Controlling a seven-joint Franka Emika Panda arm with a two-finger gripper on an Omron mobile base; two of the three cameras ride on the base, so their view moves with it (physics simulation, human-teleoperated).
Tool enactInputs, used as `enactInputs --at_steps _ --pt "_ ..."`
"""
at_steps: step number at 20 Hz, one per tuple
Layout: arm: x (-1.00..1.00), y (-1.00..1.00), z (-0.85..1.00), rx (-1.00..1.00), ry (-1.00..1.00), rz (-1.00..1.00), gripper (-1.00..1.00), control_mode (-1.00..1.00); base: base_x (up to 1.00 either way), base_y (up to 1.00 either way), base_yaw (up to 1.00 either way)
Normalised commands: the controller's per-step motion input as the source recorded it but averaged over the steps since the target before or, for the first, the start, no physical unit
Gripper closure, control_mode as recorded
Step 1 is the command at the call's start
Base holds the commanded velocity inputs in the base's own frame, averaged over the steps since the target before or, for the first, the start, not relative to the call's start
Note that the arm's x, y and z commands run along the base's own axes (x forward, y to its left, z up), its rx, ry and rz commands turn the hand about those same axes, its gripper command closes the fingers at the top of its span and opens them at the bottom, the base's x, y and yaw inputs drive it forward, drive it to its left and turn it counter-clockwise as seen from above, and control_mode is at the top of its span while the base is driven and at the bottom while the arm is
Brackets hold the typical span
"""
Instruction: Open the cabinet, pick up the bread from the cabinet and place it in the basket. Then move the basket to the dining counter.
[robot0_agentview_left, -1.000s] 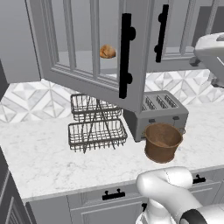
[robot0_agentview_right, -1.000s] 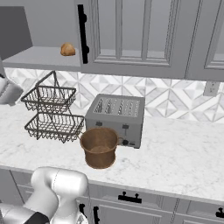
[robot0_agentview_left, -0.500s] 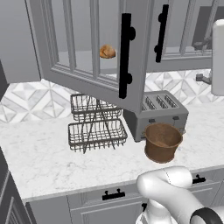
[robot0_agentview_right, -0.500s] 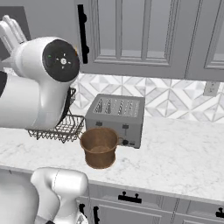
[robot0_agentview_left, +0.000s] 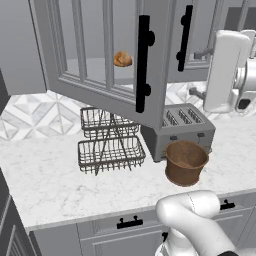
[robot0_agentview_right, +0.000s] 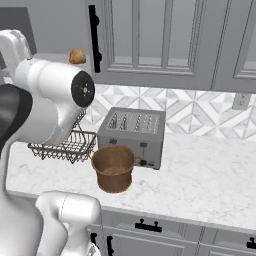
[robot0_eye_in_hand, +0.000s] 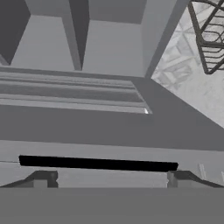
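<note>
Bread (robot0_agentview_left: 122, 59): 1 small golden roll sits on the shelf inside the cabinet (robot0_agentview_left: 100, 55), whose left door stands swung open. In the hand view the gripper (robot0_eye_in_hand: 111, 175) has its 2 finger tips spread as wide as they go, holding nothing, with 1 black bar handle (robot0_eye_in_hand: 98, 163) lying crosswise between them and just beyond. The roll is well apart from the jaws, and how it lies relative to them cannot be told. On the white marble counter (robot0_agentview_left: 45, 185) below stand 1 brown woven basket (robot0_agentview_left: 185, 162), 1 grey toaster (robot0_agentview_left: 182, 130) just behind it, and 1 two-tier wire rack (robot0_agentview_left: 109, 146) beside the toaster.
</note>
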Motion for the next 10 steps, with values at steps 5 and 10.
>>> enactInputs --at_steps 5,10 --pt "0.19 0.4 0.07 -0.08 0.02 0.04 -1.0 -1.0 0.0 0.0 0.0" --pt "0.16 0.52 0.04 -0.08 0.01 0.04 -1.0 -1.0 0.0 0.0 0.0"
